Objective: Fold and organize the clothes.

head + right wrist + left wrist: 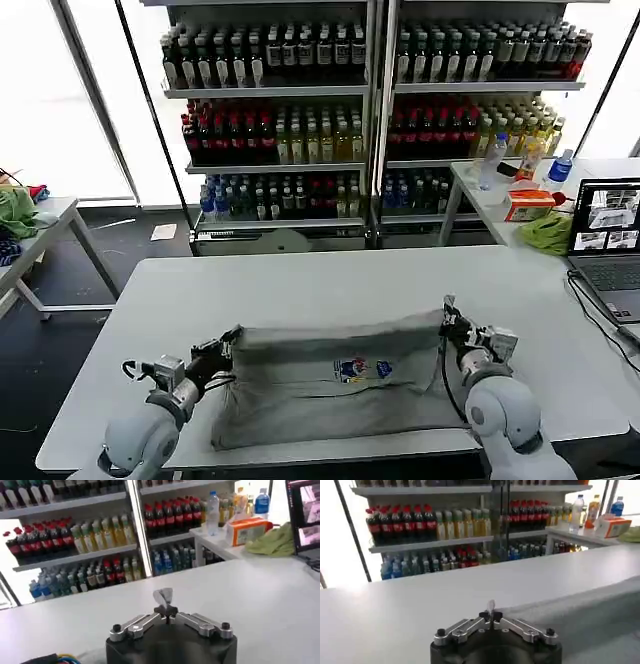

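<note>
On the near half of the white table [330,285], a grey T-shirt [330,385] lies spread out flat, its lower hem running close to the table's near edge and its small multicoloured chest print [362,370] facing up near the middle of the cloth. The far edge of the garment is lifted off the surface and stretched between the two arms. The left gripper [222,352] stands at the shirt's far left corner, towards the table's left side, with its fingers [485,615] pressed together on a pinch of grey fabric; the left wrist view shows the cloth running away from that pinch as a raised grey fold [570,607]. The right gripper [449,322] stands at the far right corner of the shirt, towards the table's right side, likewise closed on the fabric; in the right wrist view a small tuft of grey cloth [163,596] sticks up between its closed fingertips. Whether either gripper rests on the table surface cannot be told. Beyond the table's far edge stand shelves of bottled drinks [370,110]. An open laptop [606,235] sits at the table's right edge.
</note>
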You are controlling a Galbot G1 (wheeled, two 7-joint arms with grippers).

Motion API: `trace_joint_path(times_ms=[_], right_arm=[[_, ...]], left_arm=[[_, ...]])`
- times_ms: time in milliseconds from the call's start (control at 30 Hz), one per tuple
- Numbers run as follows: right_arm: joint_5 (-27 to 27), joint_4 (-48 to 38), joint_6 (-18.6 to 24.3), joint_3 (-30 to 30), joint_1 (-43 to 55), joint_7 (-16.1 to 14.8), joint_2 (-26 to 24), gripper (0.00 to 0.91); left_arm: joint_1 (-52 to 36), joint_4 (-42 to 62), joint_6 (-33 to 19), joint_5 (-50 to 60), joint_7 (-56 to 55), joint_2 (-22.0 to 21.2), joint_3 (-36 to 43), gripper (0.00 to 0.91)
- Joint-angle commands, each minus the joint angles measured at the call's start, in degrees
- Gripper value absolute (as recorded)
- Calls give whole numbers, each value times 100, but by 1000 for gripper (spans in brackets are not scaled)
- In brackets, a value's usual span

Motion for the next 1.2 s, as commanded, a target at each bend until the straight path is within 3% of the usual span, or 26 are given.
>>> trace_joint_path(times_ms=[33, 700, 833, 867, 933, 967, 1033, 1067, 1100, 1200], right_arm=[[-27, 273, -21, 75, -569, 103, 3, 0], [-522, 173, 91, -40, -1151, 295, 104, 0], [-666, 40, 186, -90, -1187, 243, 162, 0], [-696, 17, 218, -99, -1189, 234, 171, 0], [-740, -5, 247, -104, -1192, 207, 193, 0], [-769, -20, 271, -107, -1188, 195, 197, 81], [-785, -60, 280, -108, -1168, 194, 215, 353], [-803, -71, 285, -108, -1163, 191, 220, 766], [-844, -93, 294, -110, -1159, 192, 226, 907], [-864, -44, 309, -92, -1173, 180, 233, 907]], left_arm=[[649, -168, -26, 247, 70, -24, -227, 0], [850, -31, -99, 678, 147, -225, -178, 10], [842, -3, -93, 758, 143, -269, -146, 766], [839, -4, -95, 764, 141, -275, -137, 907], [816, 1, -103, 776, 144, -298, -130, 907], [804, 2, -120, 782, 144, -300, -129, 907], [799, -20, -144, 785, 137, -349, -132, 907], [801, -34, -143, 785, 136, -359, -133, 907], [808, -48, -144, 785, 130, -376, -138, 907], [821, -159, -146, 785, 117, -389, -182, 907]])
